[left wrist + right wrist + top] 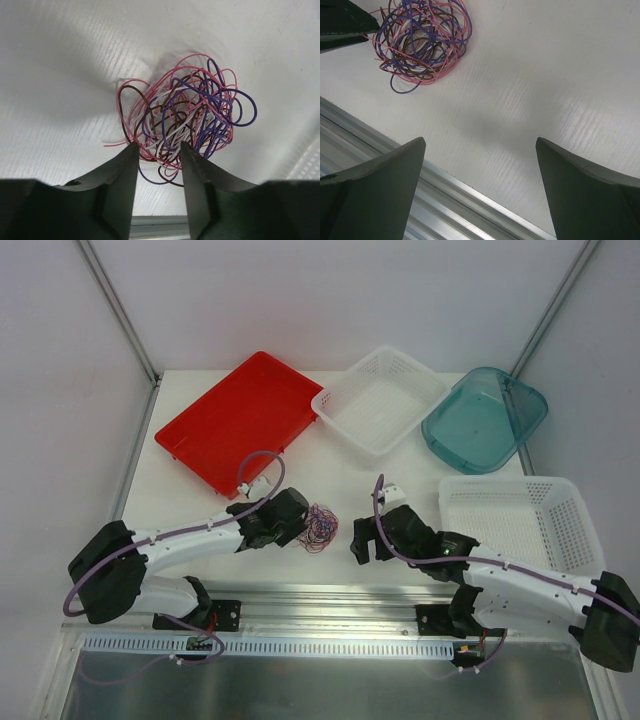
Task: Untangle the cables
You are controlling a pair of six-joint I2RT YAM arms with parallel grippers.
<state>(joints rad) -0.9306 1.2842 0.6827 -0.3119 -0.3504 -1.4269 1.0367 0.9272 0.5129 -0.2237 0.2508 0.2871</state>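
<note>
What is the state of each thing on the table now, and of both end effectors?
cables: tangled in one bundle.
left end effector: partly open, strands between its fingers.
right end effector: wide open, empty.
red tray: nothing on it.
far white basket: empty.
teal tub: empty.
near white basket: empty.

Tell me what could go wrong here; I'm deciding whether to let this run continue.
The left claw straddles several strands of the wire tangle at once; closing may pinch mixed colours and tighten the knot. The right claw hangs open over bare table, apart from the tangle, so a pull would likely drag the whole bundle, perhaps toward the aluminium rail.
</note>
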